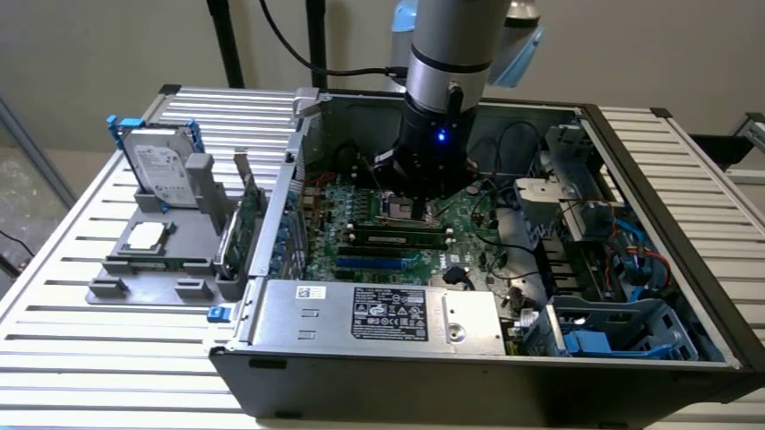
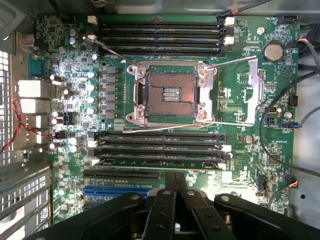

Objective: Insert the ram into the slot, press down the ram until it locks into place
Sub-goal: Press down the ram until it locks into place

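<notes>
Inside an open computer case (image 1: 669,358), my gripper (image 1: 418,193) hangs low over the green motherboard (image 1: 329,255). In the wrist view the gripper (image 2: 175,176) is shut, its dark fingers (image 2: 167,210) meeting at the tips with nothing between them. Just past the fingertips lies a bank of long black memory slots (image 2: 157,136). The ram (image 1: 400,235), a thin green stick with black chips, sits along the slot nearest the blue slot. In the wrist view the ram (image 2: 160,161) lies in the slot closest to the gripper.
The CPU socket (image 2: 170,95) with its metal frame sits mid-board, and a second bank of memory slots (image 2: 160,35) lies beyond it. A blue slot (image 2: 120,190) is beside the fingers. Black cables (image 2: 280,115) loop along one side. The power supply (image 1: 371,313) and a tray holding a hard drive (image 1: 161,166) are nearby.
</notes>
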Robot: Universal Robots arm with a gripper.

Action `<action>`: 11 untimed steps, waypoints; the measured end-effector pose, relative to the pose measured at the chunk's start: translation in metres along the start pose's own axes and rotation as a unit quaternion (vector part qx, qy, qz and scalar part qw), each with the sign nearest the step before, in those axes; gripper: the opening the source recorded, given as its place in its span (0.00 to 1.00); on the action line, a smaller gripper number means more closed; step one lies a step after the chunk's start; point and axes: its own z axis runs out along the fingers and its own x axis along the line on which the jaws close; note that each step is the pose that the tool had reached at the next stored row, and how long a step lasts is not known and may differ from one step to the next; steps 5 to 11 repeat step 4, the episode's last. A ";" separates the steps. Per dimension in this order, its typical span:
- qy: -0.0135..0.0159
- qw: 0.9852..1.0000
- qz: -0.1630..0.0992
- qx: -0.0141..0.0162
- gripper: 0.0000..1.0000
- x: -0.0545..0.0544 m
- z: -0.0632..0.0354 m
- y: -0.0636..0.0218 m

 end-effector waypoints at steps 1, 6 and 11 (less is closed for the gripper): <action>0.000 1.000 0.000 0.000 0.11 0.000 -0.0001 0.0000; 0.000 1.000 0.000 0.000 0.11 0.000 -0.0001 0.0000; 0.000 1.000 0.000 0.000 0.11 0.000 -0.0001 0.0000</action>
